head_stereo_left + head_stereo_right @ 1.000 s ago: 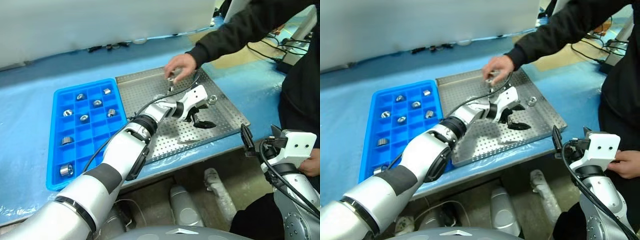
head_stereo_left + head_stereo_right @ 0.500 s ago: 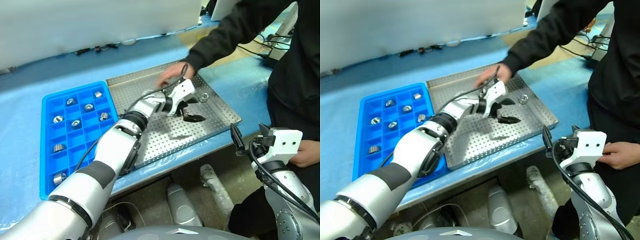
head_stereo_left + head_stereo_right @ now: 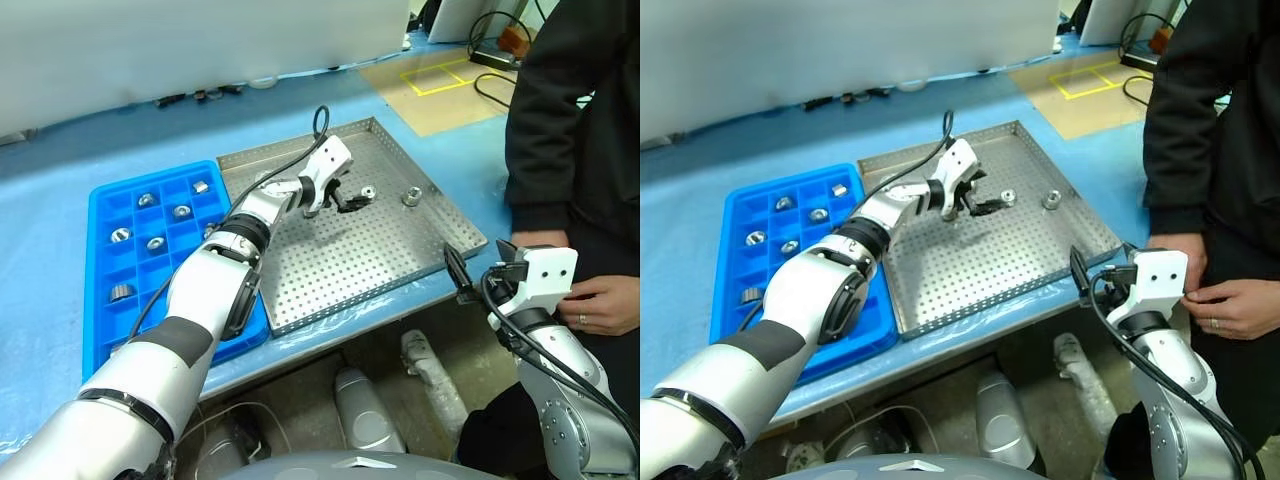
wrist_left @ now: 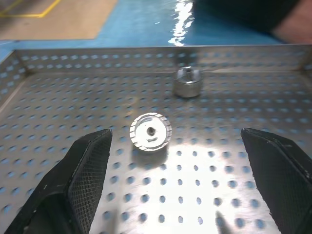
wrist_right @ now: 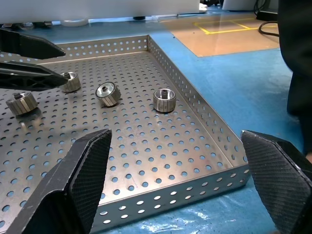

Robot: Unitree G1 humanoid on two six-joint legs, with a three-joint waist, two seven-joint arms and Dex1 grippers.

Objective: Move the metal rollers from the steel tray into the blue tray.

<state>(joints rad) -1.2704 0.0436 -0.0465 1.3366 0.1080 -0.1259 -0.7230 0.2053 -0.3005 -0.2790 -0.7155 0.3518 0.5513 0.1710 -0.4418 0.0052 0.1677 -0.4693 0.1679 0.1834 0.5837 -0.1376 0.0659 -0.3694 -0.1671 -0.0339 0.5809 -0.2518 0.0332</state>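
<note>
The left gripper (image 3: 347, 200) hovers low over the far half of the steel tray (image 3: 400, 262), its two black fingers spread wide and holding nothing. In the left wrist view a roller (image 4: 150, 132) lies on its side on the perforated floor between the fingers (image 4: 90, 168), touching neither, its ribbed end face turned toward the camera. A second roller (image 4: 187, 82) stands upright beyond it, close to the tray's rim. From the head, these two sit just right of the left gripper, the nearer one (image 3: 368, 192) almost at its fingertips and the other (image 3: 410, 197) further right, near the tray's right rim. The right wrist view shows two more rollers on the tray floor, one (image 5: 71, 82) just behind the left gripper's fingers and one (image 5: 21, 103) just in front of them. The right gripper (image 3: 478, 270) hangs off the tray's near right corner, beyond the table edge, its fingers also wide apart and empty. The blue tray (image 3: 100, 318) lies just left of the steel tray, edges nearly touching, with several rollers (image 3: 121, 235) resting singly in its square compartments. A person in a dark top (image 3: 570, 110) stands at the right, one hand (image 3: 598, 305) close behind the right gripper's white wrist housing.
</note>
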